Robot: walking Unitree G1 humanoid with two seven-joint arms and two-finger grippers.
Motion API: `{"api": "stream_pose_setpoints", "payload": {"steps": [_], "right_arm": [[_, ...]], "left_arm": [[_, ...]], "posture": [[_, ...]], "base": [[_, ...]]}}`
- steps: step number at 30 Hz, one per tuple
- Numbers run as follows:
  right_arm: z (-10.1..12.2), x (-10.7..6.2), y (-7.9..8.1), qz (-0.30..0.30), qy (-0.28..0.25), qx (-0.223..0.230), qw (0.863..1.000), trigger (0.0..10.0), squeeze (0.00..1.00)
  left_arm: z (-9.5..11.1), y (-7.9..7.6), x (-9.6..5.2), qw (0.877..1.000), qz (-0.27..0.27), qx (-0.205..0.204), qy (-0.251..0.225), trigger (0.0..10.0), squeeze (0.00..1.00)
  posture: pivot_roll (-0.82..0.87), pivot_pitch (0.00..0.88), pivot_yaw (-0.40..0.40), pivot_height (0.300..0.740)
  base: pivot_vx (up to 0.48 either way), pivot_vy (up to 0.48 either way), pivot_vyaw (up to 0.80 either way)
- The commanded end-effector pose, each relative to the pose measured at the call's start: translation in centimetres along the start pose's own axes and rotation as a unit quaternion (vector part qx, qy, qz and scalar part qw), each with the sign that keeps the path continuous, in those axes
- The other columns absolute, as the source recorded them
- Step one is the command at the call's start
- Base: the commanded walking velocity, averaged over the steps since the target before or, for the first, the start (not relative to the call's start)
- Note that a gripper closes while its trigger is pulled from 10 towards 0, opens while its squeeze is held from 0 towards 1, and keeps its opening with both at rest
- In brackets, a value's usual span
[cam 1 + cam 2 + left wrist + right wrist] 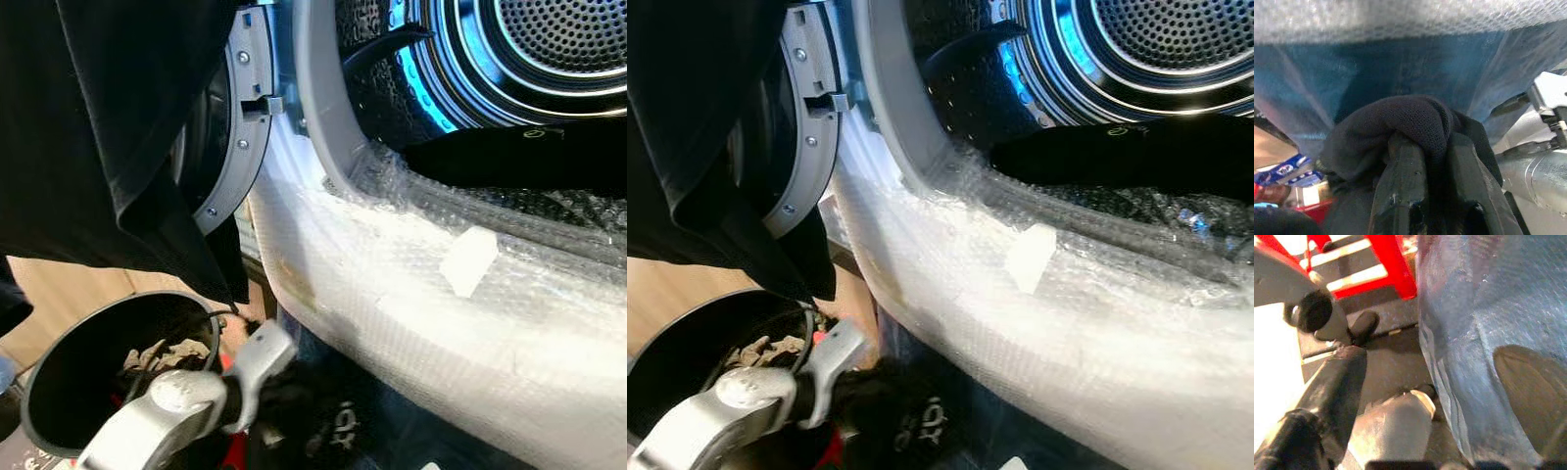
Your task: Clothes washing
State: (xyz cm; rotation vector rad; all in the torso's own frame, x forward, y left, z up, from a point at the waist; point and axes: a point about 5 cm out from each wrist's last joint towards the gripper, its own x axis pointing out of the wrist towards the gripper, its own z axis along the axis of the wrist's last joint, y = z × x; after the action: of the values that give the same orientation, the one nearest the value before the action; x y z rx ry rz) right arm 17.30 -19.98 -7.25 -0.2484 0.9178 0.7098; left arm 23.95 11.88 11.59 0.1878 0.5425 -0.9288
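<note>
You are bent close to a front-loading washing machine (411, 323) whose white front is wrapped in bubble wrap (549, 343), with the lit, perforated drum (549, 49) open at the upper right and the round door (230, 127) swung out to the left. A dark cloth (108, 127) hangs over the upper left of the head view, partly covering the door, and another dark piece (509, 157) lies across the lower lip of the opening. Below, beside the machine's bottom edge, sits a black basket (59, 392) with crumpled laundry inside.

Your left hand (1430, 161) is low in front of the machine, under the wrapped panel, its two black fingers (1400, 186) pinched tight on a dark mesh garment (1405, 117) that bulges over the tips. Your right hand (1356, 396) hangs near the floor beside the machine's covered side; I cannot tell how far its fingers are parted.

This looks like the loading step, garment gripped but not yet in. Next you would need to raise the left arm (186, 401) up over the lip and reach well into the drum before letting go, so the garment does not snag on the wrap.
</note>
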Motion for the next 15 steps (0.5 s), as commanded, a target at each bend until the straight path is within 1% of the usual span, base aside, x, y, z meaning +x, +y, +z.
{"api": "stream_pose_setpoints", "payload": {"steps": [1,2,3,5,6,8,11,12,14,15], "right_arm": [[0.8,-0.2,-0.1,0.036,-0.023,-0.009,0.999,10.0,0.10],[0.9,-0.3,-0.1,0.047,-0.027,-0.006,0.999,10.0,1.00],[1.2,-0.6,-0.2,0.066,-0.043,-0.012,0.997,10.0,1.00],[1.3,-0.8,-0.3,0.074,-0.052,-0.015,0.996,10.0,1.00],[1.6,-1.3,-0.5,0.101,-0.071,-0.016,0.992,10.0,1.00],[1.9,-2.1,-0.7,0.133,-0.092,-0.023,0.987,10.0,1.00],[1.8,-2.9,-0.6,0.169,-0.092,-0.035,0.981,10.0,1.00],[1.7,-3.3,-0.4,0.189,-0.093,-0.040,0.977,10.0,1.00],[1.5,-3.7,-0.4,0.199,-0.090,-0.045,0.975,10.0,1.00],[1.6,-3.8,-0.6,0.196,-0.094,-0.046,0.975,10.0,1.00]], "left_arm": [[-0.1,-0.1,-0.4,1.000,-0.005,0.011,-0.002,0.0,0.00],[-0.2,-0.2,-0.4,1.000,-0.009,0.012,0.001,0.0,0.00],[-0.6,-0.7,-0.4,1.000,-0.027,0.010,0.006,0.0,0.00],[-0.8,-0.9,-0.3,0.999,-0.037,0.008,0.007,0.0,0.00],[-1.2,-1.2,-0.1,0.999,-0.047,0.008,0.009,0.0,0.00],[-1.5,-1.4,0.4,0.999,-0.050,0.005,0.013,0.0,0.00],[-1.5,-1.7,0.9,0.998,-0.059,0.006,0.005,0.0,0.00],[-1.5,-1.8,1.3,0.998,-0.059,-0.002,-0.002,0.0,0.00],[-1.7,-1.9,1.7,0.998,-0.061,-0.003,0.000,0.0,0.00],[-1.7,-2.1,1.9,0.998,-0.065,-0.002,-0.001,0.0,0.00]], "posture": [[0.05,0.022,-0.007,0.740],[0.05,0.022,-0.008,0.740],[0.04,0.017,-0.013,0.740],[0.04,0.017,-0.013,0.740],[0.03,0.016,-0.015,0.740],[0.02,0.017,-0.020,0.740],[0.00,0.015,-0.022,0.740],[0.00,0.010,-0.023,0.740],[0.00,0.006,-0.028,0.740],[0.00,0.006,-0.028,0.740]], "base": [[0.000,0.000,0.00],[0.000,0.000,0.00],[0.000,0.000,0.00],[0.000,0.000,0.00],[0.000,0.000,0.00],[0.000,0.000,0.00],[0.000,0.000,0.00],[0.000,0.000,0.00],[0.000,0.000,0.00],[0.000,0.000,0.00]]}}
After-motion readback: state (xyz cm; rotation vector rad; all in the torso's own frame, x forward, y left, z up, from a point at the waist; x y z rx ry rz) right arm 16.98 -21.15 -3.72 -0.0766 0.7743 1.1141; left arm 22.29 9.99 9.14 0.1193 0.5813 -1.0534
